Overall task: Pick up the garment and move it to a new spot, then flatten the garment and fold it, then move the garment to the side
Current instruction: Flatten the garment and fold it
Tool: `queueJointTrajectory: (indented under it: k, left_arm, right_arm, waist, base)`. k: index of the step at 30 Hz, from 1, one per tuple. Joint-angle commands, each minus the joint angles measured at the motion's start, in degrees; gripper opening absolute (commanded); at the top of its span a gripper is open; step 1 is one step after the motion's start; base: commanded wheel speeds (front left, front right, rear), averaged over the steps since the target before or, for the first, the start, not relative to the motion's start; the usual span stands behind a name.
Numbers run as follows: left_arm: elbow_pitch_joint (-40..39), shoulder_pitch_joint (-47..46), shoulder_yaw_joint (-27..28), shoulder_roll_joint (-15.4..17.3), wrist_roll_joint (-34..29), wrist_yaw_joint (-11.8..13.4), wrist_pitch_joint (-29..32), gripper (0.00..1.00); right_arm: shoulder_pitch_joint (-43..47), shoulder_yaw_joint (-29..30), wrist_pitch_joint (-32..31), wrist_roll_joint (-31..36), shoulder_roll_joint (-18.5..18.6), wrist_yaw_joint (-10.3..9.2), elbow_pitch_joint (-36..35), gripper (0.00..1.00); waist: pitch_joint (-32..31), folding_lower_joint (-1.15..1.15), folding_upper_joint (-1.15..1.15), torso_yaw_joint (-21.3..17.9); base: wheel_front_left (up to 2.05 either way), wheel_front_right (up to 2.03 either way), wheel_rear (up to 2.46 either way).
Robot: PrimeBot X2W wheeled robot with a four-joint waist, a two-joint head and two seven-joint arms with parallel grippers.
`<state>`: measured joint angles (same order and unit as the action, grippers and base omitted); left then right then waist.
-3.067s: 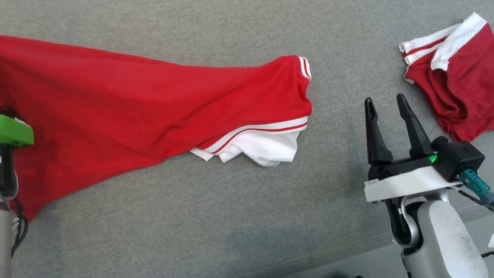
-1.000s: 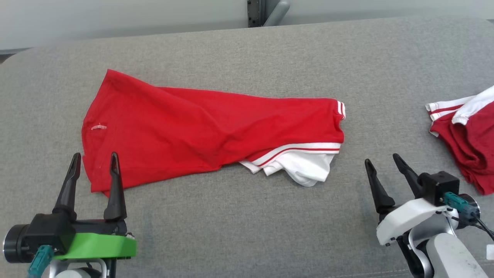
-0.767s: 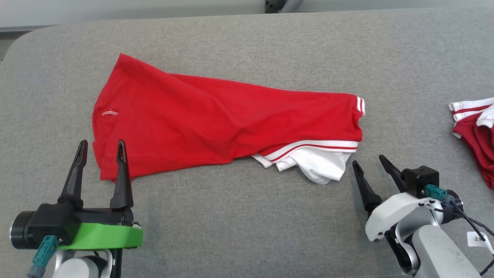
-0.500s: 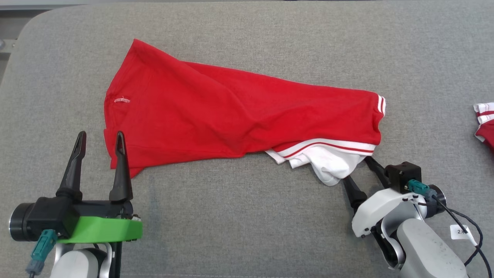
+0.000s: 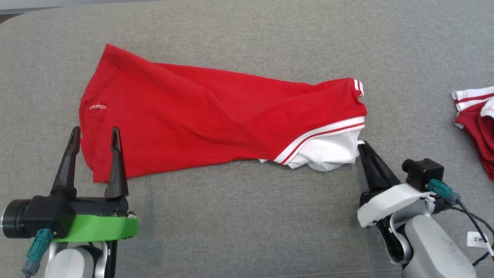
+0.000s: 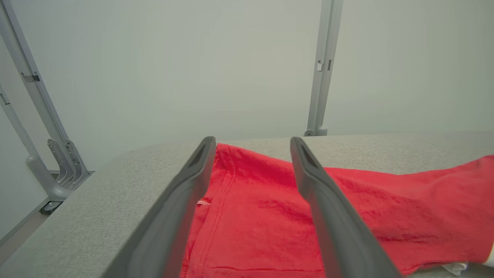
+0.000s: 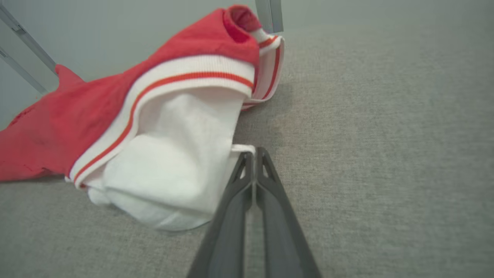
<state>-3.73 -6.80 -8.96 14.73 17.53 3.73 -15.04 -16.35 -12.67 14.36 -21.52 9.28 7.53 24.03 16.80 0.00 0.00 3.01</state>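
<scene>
Grey padded surface (image 5: pixel 247 216), right end effector (image 5: pixel 361 144) pinching white edge of garment (image 5: pixel 200 116), left end effector (image 5: pixel 94 135) spread wide, empty.

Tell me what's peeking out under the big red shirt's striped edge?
A bunched white cloth part sticks out below the red cloth garment, lying on the grey fabric surface. How far it reaches underneath is covered.

Bright, even, diffuse light; no glare, no hot spots. Head view sharp, grey cushion (image 5: pixel 247 216) weave legible, reds saturated. Faint soft shadow on it beside left gripper (image 5: pixel 95 130); darker soft one under white bunched end of garment (image 7: pixel 162 170) in right wrist view. Wrist views softer: fingers (image 6: pixel 339 231) blur toward bottom edge. Left wrist view: frame posts (image 6: pixel 36 87) lean at left edge, wide-angle stretch
</scene>
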Motion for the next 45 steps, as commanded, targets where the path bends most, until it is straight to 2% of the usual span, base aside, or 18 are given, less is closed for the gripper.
queueJointTrajectory:
  k: [1, 7, 12, 13, 14, 15, 21, 27, 36, 45]
  left_arm:
    - [-0.3, -0.9, 0.3, 0.6, -0.4, -0.1, -0.1, 1.00]
    - [-1.0, -1.3, 0.3, 1.3, -0.7, 0.1, 0.2, 1.00]
    - [-1.5, -1.6, 0.1, 1.6, -0.7, 0.5, 0.6, 1.00]
    - [-1.6, -1.6, 0.1, 1.7, -0.7, 0.4, 0.7, 1.00]
    - [-1.6, -1.6, 0.0, 1.7, -0.6, 0.5, 0.8, 1.00]
    - [-1.7, -1.6, 0.0, 1.8, -0.6, 0.5, 0.7, 1.00]
    - [-1.8, -1.0, 0.4, 2.0, -0.3, 1.0, 0.9, 1.00]
    - [-1.5, 0.4, 1.4, 2.0, 0.3, 2.0, 0.7, 1.00]
    - [-0.5, 3.5, 2.2, 1.6, 1.8, 2.9, 0.5, 1.00]
    - [1.3, 5.6, 1.8, 1.8, 3.3, 1.3, 0.4, 1.00]
  right_arm:
    - [1.2, 1.4, 0.5, 0.3, 0.1, -0.08, -1.7, 0.00]
    - [3.7, 7.8, 0.3, 2.0, -0.6, -0.08, -8.3, 0.00]
    - [5.6, 12.3, -4.5, 1.1, -3.0, -0.08, -10.4, 0.00]
    - [5.9, 12.7, -5.6, 0.7, -3.4, -0.08, -10.0, 0.12]
    - [6.1, 13.1, -6.4, 0.6, -3.7, -0.08, -9.9, 0.49]
    - [6.3, 13.3, -6.8, 0.8, -3.8, -0.08, -9.9, 1.00]
    - [8.3, 16.0, -4.3, 2.0, -4.9, -0.07, -12.4, 1.00]
    - [9.5, 18.1, -1.6, 6.3, -4.6, -0.07, -19.0, 1.00]
    - [10.4, 15.0, -3.5, 10.7, -3.5, -0.05, -26.1, 1.00]
    - [11.7, 13.6, -5.7, 10.2, -2.6, -0.05, -27.6, 1.00]
  waist:
    - [0.3, 0.00, 0.00, -2.1]
    - [0.4, 0.00, 0.00, -4.3]
    - [0.8, 0.00, 0.00, -5.4]
    - [0.8, 0.00, 0.00, -5.5]
    - [0.8, 0.00, 0.00, -5.5]
    - [0.9, 0.00, 0.00, -5.6]
    - [0.9, 0.00, 0.00, -5.8]
    - [-0.4, 0.00, 0.00, -6.0]
    - [-4.1, 0.00, 0.00, -5.1]
    - [-6.1, 0.00, 0.00, -3.8]
  base:
    - [0.00, 0.00, 0.00]
    - [0.00, 0.00, 0.00]
    - [0.00, 0.00, 0.00]
    - [0.00, 0.00, 0.00]
    - [0.00, 0.00, 0.00]
    - [0.00, 0.00, 0.00]
    - [0.00, 0.00, 0.00]
    - [0.00, 0.00, 0.00]
    - [0.00, 0.00, 0.00]
    - [0.00, 0.00, 0.00]
